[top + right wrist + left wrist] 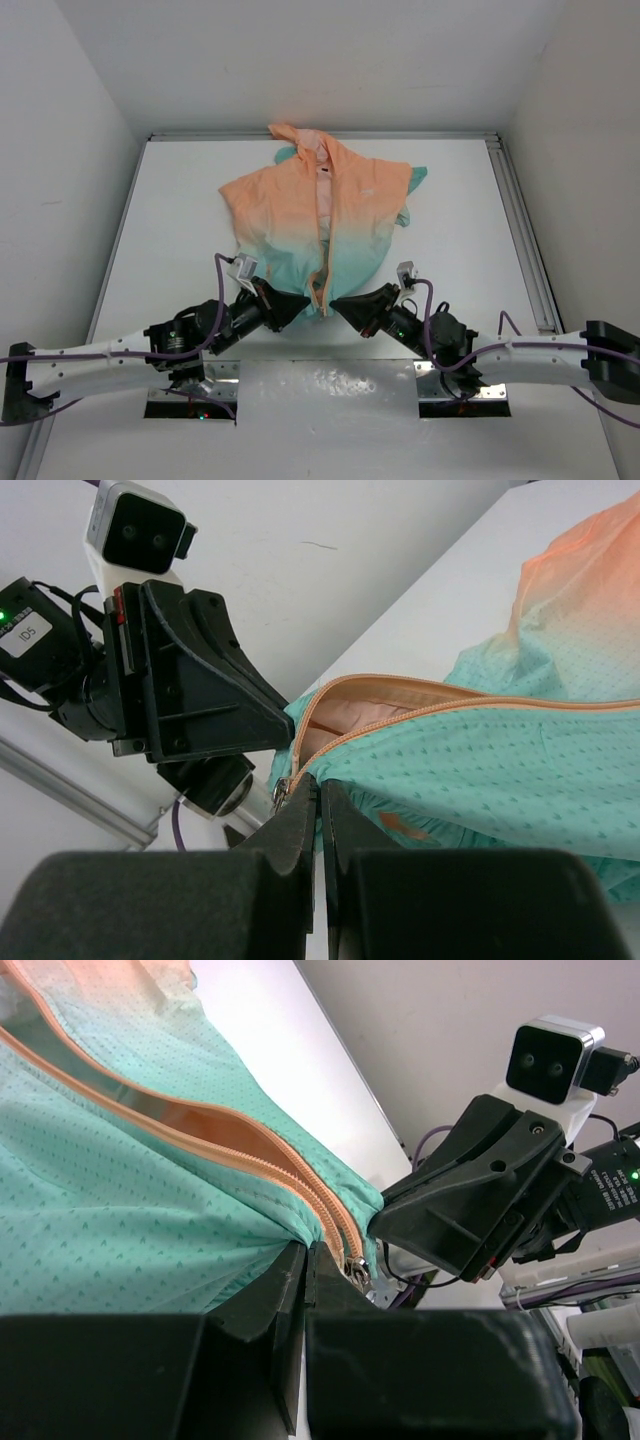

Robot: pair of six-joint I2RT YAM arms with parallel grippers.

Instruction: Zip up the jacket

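Observation:
The jacket (320, 215) lies partly on the table, with its peach hood far and its teal hem near, held up above the table. Its orange zipper (322, 250) is open along the front, and the silver slider (355, 1263) sits at the bottom hem. My left gripper (300, 306) is shut on the teal hem (200, 1230) just left of the zipper's foot. My right gripper (338, 304) is shut on the hem (450, 780) just right of it. The slider also shows in the right wrist view (283, 791), beside my right gripper (320, 782). The two grippers almost touch across the zipper.
The white table (180, 220) has raised rails along its left, far and right edges (520, 220), with white walls close around it. A metal plate (325, 385) lies between the arm bases at the near edge. Purple cables loop over both arms.

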